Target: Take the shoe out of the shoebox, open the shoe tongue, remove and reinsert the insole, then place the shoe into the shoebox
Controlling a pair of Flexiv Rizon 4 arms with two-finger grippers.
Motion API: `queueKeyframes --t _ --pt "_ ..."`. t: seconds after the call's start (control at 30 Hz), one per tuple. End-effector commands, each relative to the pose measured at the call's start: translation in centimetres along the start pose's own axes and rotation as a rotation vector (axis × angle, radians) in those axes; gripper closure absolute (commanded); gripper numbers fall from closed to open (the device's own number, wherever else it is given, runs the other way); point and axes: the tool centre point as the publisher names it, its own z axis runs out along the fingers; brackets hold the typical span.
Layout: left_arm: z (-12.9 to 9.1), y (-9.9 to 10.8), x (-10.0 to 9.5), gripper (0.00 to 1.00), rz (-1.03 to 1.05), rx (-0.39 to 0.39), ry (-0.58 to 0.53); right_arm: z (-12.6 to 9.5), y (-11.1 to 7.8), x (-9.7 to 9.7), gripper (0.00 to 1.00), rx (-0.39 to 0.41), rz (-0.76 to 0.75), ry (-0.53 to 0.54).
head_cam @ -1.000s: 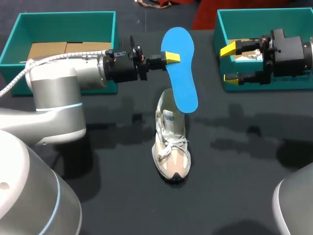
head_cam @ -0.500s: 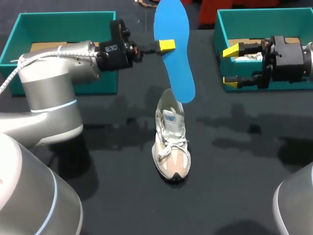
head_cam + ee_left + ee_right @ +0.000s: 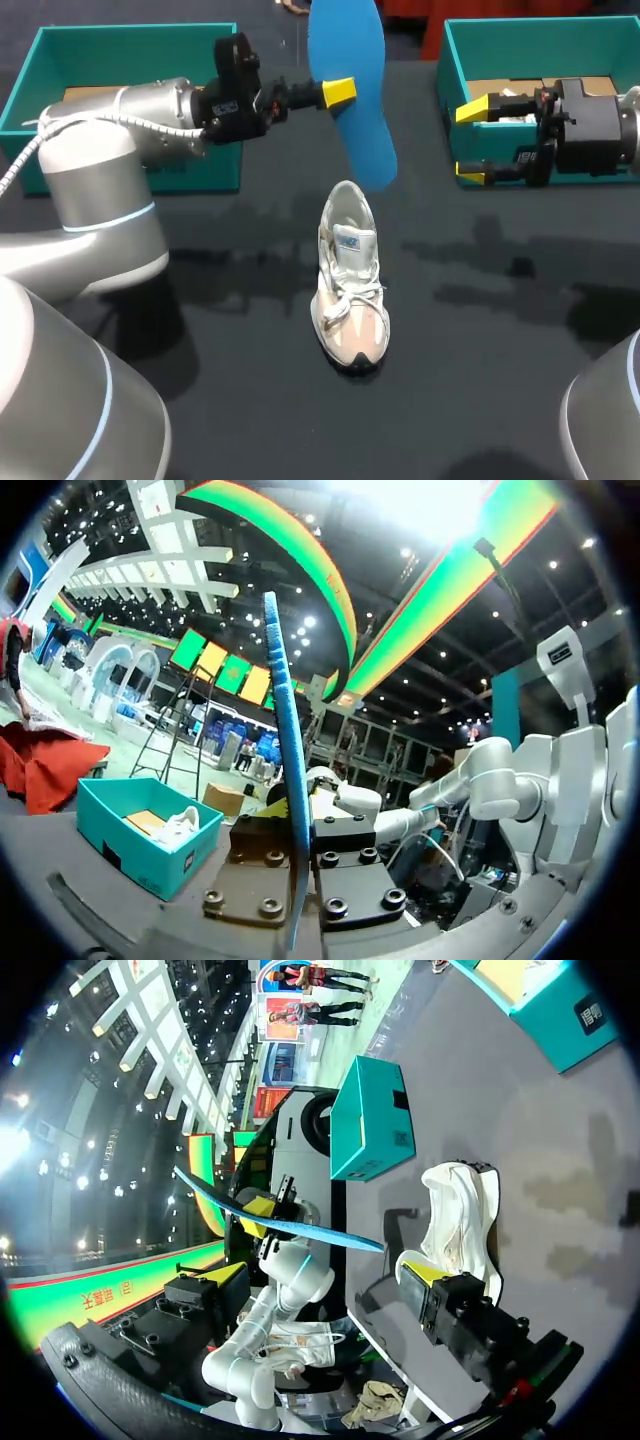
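A white and beige shoe (image 3: 350, 285) stands upright mid-table, toe toward the near edge; in the right wrist view the shoe (image 3: 462, 1218) lies ahead of my open fingers. My left gripper (image 3: 338, 92) is shut on the blue insole (image 3: 352, 110), holding it in the air above and behind the shoe, its lower end clear of the collar. In the left wrist view the insole (image 3: 287, 780) shows edge-on, rising from my left gripper (image 3: 293, 885). My right gripper (image 3: 470, 140) stands open and empty over the front wall of the right shoebox (image 3: 530, 35). The right wrist view also shows the insole (image 3: 300, 1225).
A second teal box (image 3: 120, 45) with cardboard inside sits at the back left, behind my left arm. The right shoebox holds white paper and cardboard. Black tabletop lies bare around the shoe.
My left gripper has lifted the insole up and back, its lower end rising clear of the shoe's opening. The right arm has hardly moved, and the shoe has stayed put.
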Motion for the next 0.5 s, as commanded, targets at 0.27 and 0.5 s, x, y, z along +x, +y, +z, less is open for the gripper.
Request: queueKeyframes --t 0.27,0.5 --pt "0.21 0.39 1.14 1.00 1.074 0.123 0.033 0.18 0.10 0.00 0.00 0.001 0.000 -0.002" --pt "0.21 0.39 1.14 1.00 1.074 0.123 0.033 0.18 0.10 0.00 0.00 0.001 0.000 -0.002"
